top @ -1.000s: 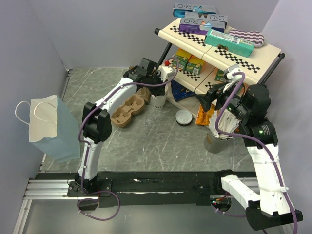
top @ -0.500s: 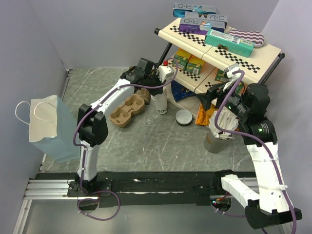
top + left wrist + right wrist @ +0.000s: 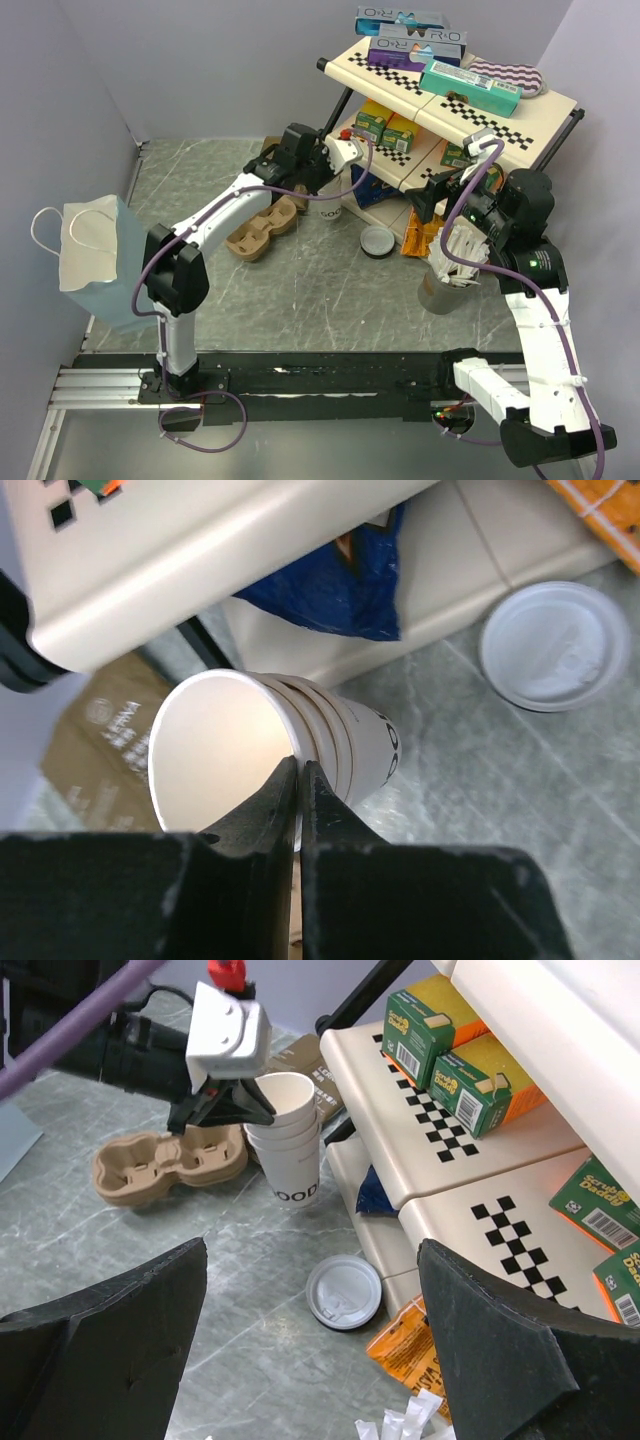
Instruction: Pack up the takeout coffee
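The right tool stands wide open and empty, while farther off the left tool pinches the rim of the top cup in a stack beside the shelf; it looks to be light, thin paper, probably easy to crush, so grip gently.

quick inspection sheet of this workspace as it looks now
surface: grey marbled table, no spill seen
job's things: white cups stacked beside the shelf, unlidded; white lid flat on the table
clutter: pulp carrier, blue bag, tub of sachets
grippers: left gripper shut on the top cup at its rim; right gripper open, empty
cables: purple cable along each arm, no snag seen
surroundings: shelf stocked with boxes, plain walls
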